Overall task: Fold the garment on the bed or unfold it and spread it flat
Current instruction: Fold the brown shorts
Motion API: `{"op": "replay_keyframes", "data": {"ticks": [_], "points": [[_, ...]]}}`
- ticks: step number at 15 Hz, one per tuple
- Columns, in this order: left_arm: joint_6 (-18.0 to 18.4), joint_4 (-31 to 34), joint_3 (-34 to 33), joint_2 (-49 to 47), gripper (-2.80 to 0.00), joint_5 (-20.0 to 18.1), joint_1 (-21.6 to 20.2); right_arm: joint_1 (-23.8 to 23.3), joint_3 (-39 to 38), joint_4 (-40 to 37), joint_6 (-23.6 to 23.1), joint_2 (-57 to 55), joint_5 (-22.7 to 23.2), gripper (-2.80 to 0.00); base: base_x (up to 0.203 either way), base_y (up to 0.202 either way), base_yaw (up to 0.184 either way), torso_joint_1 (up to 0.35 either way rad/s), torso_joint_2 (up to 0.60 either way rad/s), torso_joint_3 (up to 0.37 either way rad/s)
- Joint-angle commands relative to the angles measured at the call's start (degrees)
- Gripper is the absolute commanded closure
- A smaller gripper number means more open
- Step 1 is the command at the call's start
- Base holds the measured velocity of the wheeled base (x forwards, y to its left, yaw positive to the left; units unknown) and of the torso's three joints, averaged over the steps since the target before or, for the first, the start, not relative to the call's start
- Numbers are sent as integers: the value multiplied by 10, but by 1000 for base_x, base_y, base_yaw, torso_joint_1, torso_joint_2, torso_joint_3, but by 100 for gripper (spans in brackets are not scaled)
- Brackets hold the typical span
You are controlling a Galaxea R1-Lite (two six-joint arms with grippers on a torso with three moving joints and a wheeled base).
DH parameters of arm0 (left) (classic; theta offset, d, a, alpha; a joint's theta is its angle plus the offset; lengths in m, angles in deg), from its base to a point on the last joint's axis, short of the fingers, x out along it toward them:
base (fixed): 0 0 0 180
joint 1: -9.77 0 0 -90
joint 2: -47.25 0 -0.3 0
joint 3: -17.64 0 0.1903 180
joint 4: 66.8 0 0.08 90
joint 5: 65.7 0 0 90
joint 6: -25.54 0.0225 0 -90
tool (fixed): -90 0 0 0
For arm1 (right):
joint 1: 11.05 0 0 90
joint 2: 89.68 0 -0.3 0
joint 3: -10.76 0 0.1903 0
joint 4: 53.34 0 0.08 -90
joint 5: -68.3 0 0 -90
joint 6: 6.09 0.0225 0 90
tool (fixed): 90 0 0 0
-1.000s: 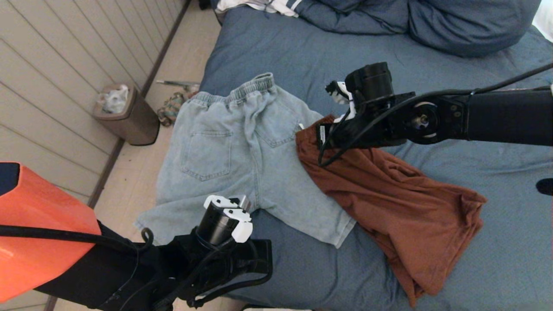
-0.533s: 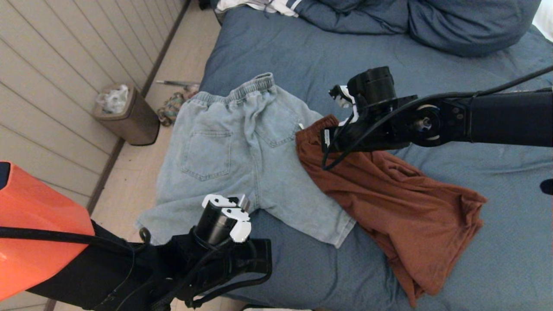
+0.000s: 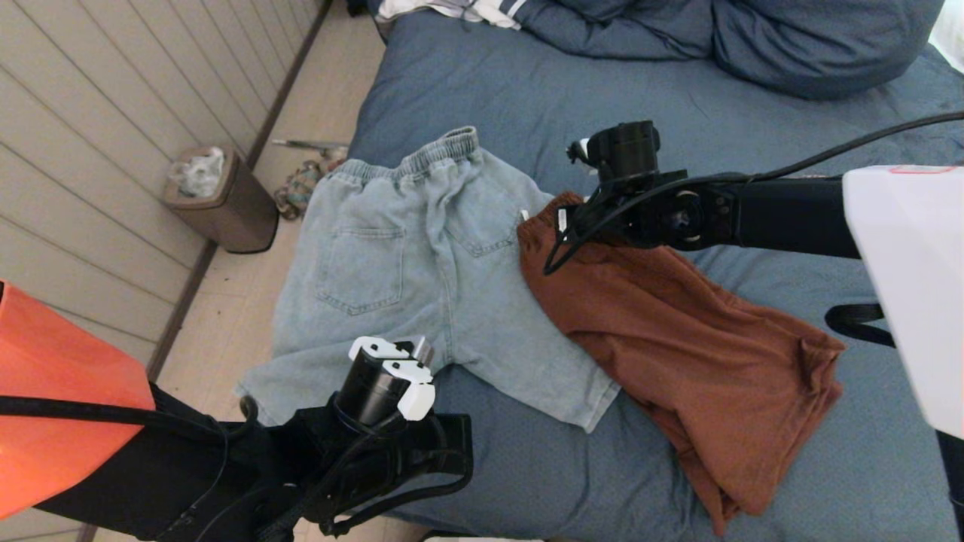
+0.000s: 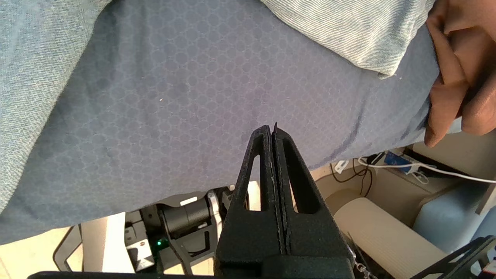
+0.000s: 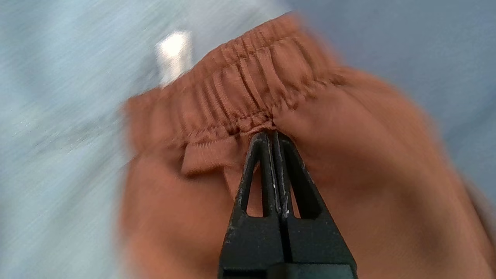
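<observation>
closed tips on the rust waistband

my right tool [image 5: 273, 135] is clenched on the rust shorts' [image 3: 678, 339] waistband at frame centre. my left tool [image 4: 273, 130] is clenched too, parked lower left. the rust shorts lie on the bed [image 3: 753, 135], long axis running from waistband at centre down to the lower right.

Place: a home bedroom.
Bed [image 3: 482, 83]: blue cover, matching pillows [image 3: 813, 45].
Clothes: denim shorts [image 3: 422, 278] and rust shorts [image 3: 678, 346] lying on it.
Floor: small bin [image 3: 222, 199] beside the panelled wall [image 3: 98, 113].
</observation>
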Motion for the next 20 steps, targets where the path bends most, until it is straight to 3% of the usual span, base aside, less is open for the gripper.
{"op": "replay_keyframes", "data": {"ticks": [1,6,15,20], "points": [[-1,-3,-2,1,0,0,0,-8,5,21,-8,-29,-15,0,0,0,0,0,0,0],[-4,-5,-6,3,0,0,10,-68,5,96,-15,-53,-41,0,0,0,0,0,0,0],[-4,-5,-6,1,0,0,10,-42,1,98,-1,-17,-38,0,0,0,0,0,0,0],[-2,-7,-7,18,0,1,10,-19,-58,95,19,83,-38,0,0,0,0,0,0,0]]}}
